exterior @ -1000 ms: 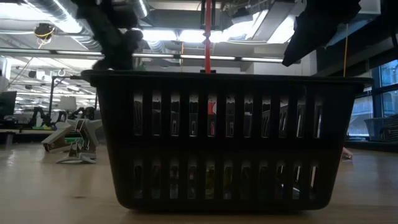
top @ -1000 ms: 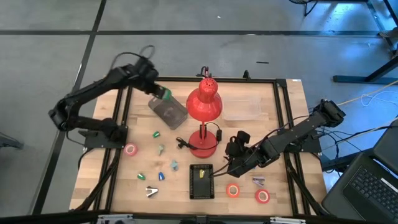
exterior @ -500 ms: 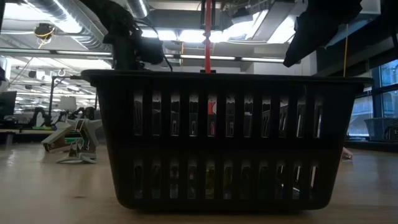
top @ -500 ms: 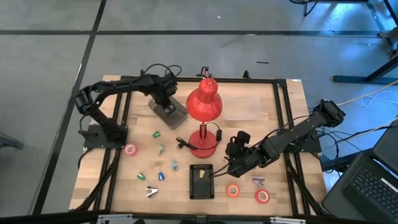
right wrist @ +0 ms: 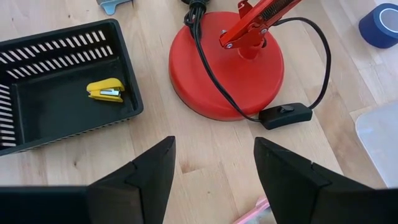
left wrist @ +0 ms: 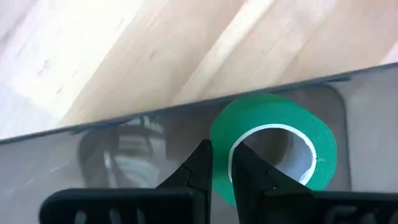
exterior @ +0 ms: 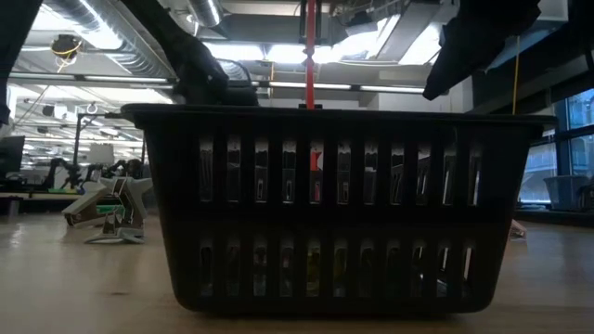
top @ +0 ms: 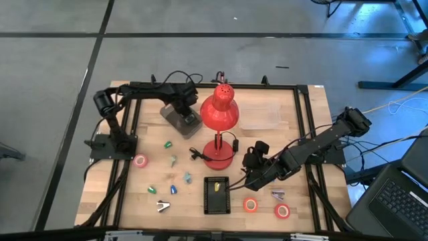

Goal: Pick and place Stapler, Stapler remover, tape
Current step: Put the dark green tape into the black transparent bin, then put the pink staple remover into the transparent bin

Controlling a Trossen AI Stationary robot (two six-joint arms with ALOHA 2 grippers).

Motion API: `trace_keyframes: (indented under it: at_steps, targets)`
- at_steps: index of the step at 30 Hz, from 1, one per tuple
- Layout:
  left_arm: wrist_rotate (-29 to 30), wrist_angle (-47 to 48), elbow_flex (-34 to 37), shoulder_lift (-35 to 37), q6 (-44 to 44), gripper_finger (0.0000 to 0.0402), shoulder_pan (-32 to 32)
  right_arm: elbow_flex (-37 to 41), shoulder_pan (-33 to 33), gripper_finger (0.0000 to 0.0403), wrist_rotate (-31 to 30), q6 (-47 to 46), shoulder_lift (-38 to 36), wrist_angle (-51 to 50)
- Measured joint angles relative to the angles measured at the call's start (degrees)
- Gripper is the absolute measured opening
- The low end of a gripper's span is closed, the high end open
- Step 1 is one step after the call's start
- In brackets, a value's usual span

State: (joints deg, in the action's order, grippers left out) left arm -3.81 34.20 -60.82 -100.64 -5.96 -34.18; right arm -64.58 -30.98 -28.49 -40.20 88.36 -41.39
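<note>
A robotics lab: exposed ceiling ducts (exterior: 83,19) and strip lights (exterior: 237,51), more robot arms (exterior: 60,172) on benches far left.

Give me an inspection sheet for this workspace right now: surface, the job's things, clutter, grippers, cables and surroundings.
Surface: wooden table inside a dark frame.
Job's things: green tape roll in the left gripper; orange tape roll, red tape roll and pink tape roll lie flat on the wood; yellow stapler in the black basket.
Clutter: red lamp; small coloured bits near the table's left front.
Grippers: left gripper shut on the green roll's wall, over the clear bin; right gripper open, holding nothing, above bare wood beside the basket.
Cables: lamp cord with switch loops round the lamp base.
Surroundings: grey floor; a laptop off the table's right.
</note>
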Motion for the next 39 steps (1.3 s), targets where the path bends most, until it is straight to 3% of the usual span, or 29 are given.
trace_keyframes:
  at_steps: [6, 11, 20, 26, 33, 39]
  targets:
    - [-0.8, -4.1, -0.8, -0.2, -5.8, 0.0028, -3.1, 0.0, 0.0, 0.0219, 0.0, 0.1, 0.0, 0.0]
    - [-6.1, -3.0, -2.0, -0.2, -5.6, 0.0029, -4.9, 0.0, 0.0, 0.022, 0.0, -0.1, 0.0, -0.2]
    - [-3.6, 10.2, -5.9, -0.2, 1.3, 0.0152, -4.0, 0.0, 0.0, 0.022, 0.0, 0.0, 0.0, -0.2]
    - [-1.2, 19.5, -11.6, 1.7, 1.3, 0.0192, -3.6, 0.0, 0.0, 0.022, 0.2, -0.2, 0.0, -0.2]
    - [3.1, 21.8, -11.2, 16.2, 1.4, 0.0191, -0.1, 0.0, -1.4, 0.022, 0.7, -2.6, 0.0, -2.0]
    - [3.3, 19.0, -4.4, 34.5, -5.5, 0.0193, 8.3, 0.0, -4.3, 0.022, -1.1, -7.0, 0.0, -4.3]
